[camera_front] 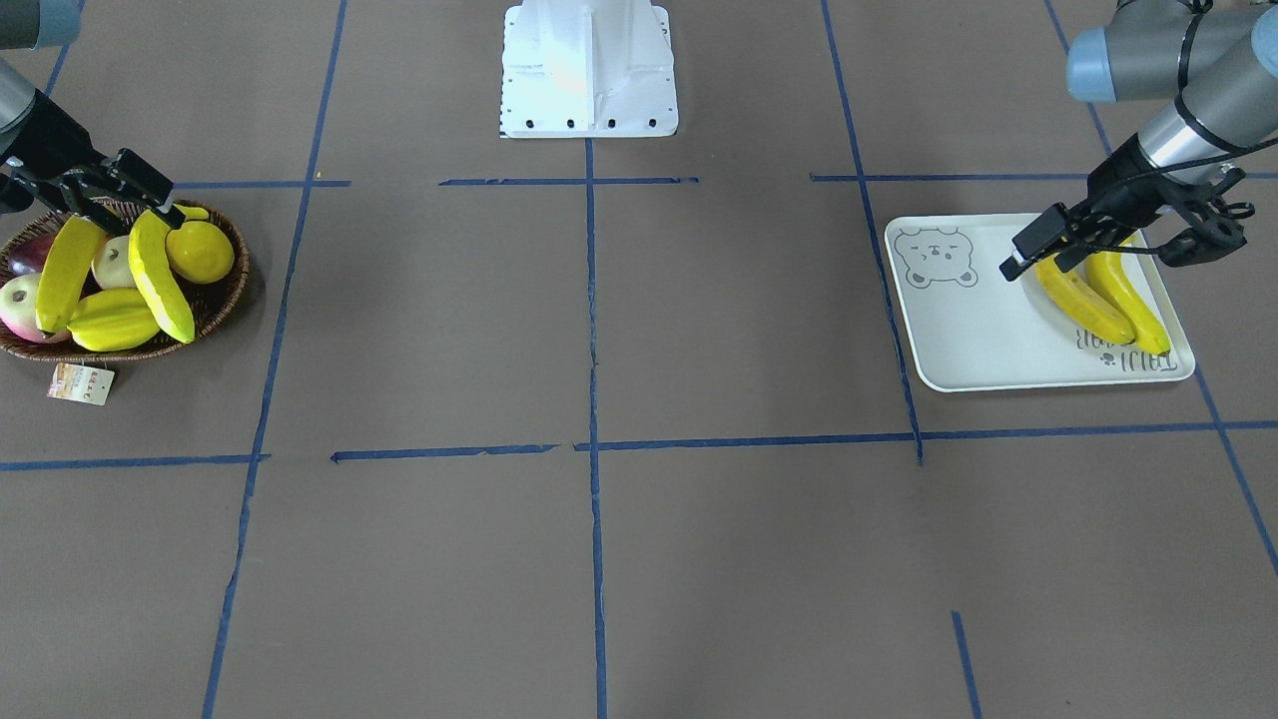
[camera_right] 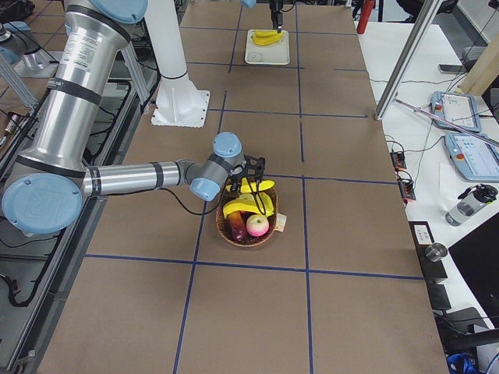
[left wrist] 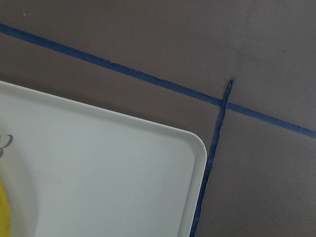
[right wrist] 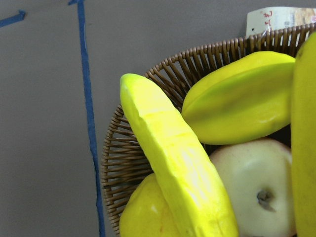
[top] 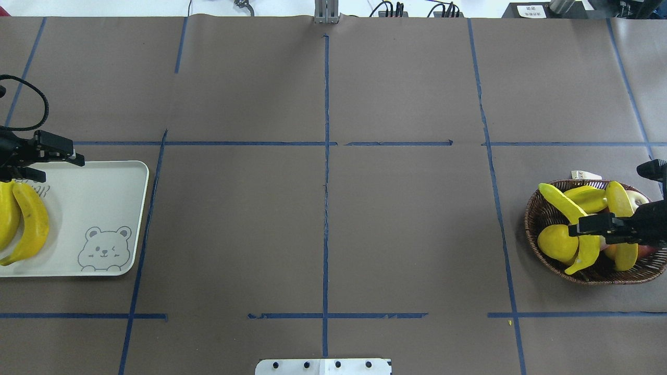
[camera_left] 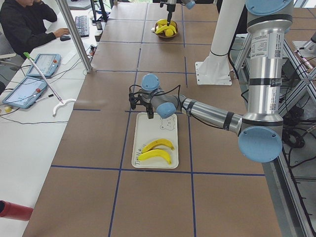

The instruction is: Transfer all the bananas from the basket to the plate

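Observation:
Two bananas lie side by side on the off-white plate with the bear drawing. My left gripper hangs open just over their far ends and holds nothing. In the wicker basket two more bananas lean across the other fruit. My right gripper is open above the basket, its fingers near the bananas' upper ends. The right wrist view shows one banana running diagonally over the basket's rim.
The basket also holds a lemon, a starfruit and apples. A paper tag lies beside it. The robot's white base stands mid-table. A person sits at a side desk.

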{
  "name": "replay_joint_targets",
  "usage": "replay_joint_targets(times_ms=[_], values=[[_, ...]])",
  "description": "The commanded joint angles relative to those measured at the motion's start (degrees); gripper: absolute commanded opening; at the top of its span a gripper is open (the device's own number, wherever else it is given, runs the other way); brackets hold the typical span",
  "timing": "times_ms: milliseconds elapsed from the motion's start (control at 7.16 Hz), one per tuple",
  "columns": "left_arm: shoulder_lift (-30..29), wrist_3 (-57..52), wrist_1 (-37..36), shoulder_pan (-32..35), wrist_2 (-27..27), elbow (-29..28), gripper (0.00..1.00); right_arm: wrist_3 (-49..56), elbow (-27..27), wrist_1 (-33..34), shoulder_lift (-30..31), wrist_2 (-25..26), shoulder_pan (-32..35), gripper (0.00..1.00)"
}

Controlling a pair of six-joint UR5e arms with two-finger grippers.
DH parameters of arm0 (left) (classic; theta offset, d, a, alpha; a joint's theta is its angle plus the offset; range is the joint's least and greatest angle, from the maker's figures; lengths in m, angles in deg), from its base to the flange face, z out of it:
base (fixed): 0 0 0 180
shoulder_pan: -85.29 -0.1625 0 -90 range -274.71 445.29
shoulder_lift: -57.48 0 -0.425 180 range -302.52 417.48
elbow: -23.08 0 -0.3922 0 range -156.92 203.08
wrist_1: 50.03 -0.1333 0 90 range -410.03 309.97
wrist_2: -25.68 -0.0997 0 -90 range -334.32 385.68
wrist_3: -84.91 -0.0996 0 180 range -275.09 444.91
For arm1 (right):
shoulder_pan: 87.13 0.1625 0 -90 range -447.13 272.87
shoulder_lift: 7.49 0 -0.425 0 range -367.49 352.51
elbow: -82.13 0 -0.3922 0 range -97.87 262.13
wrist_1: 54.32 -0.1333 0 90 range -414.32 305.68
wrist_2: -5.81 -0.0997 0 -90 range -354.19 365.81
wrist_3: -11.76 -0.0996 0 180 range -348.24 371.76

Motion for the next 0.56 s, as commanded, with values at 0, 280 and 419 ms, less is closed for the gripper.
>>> replay_joint_targets(times_ms=[0,280,419], values=[[-0.04,0.00,0.01,-0.05,0.00,0.00,1.00,-0.01,1.45,-0.33,0.00,-0.84,-0.62,0.99],[-0.04,0.00,0.01,0.03,0.00,0.00,1.00,-0.01,1.72,-0.34,0.00,-0.84,-0.70,0.97],[-0.04,0.00,0.01,0.03,0.00,-0.08,1.00,-0.70,1.72,-0.34,0.00,-0.84,-0.71,0.80]])
